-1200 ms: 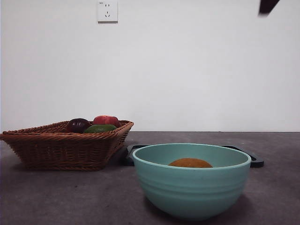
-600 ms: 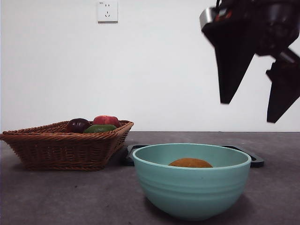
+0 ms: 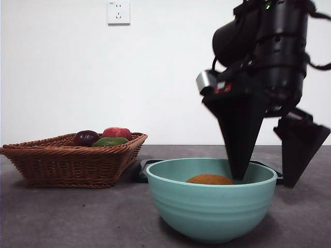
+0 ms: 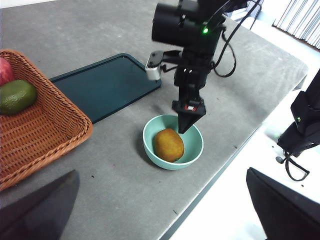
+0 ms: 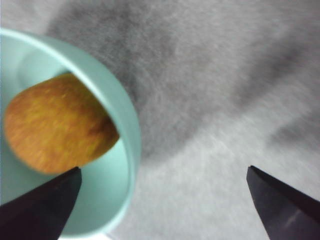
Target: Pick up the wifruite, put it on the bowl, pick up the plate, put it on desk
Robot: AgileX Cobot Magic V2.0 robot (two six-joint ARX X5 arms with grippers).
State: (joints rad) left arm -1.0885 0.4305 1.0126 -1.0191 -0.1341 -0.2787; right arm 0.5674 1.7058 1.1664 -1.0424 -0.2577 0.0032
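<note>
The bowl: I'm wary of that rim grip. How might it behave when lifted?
The bowl looks thick and ceramic, so probably stiff and heavy. The open right gripper straddles one side of its rim, so it may tilt. The wifruite lies loose inside and could roll.

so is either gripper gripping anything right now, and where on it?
Nothing held. The right gripper is open, jaws straddling the bowl rim, one inside, one outside. The wifruite lies loose inside. The left gripper is open, empty.

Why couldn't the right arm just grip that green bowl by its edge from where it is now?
It probably could. The right claw is open and straddles the bowl rim, one jaw inside beside the wifruite, the other outside. Nothing blocks it; the tray lies behind.
</note>
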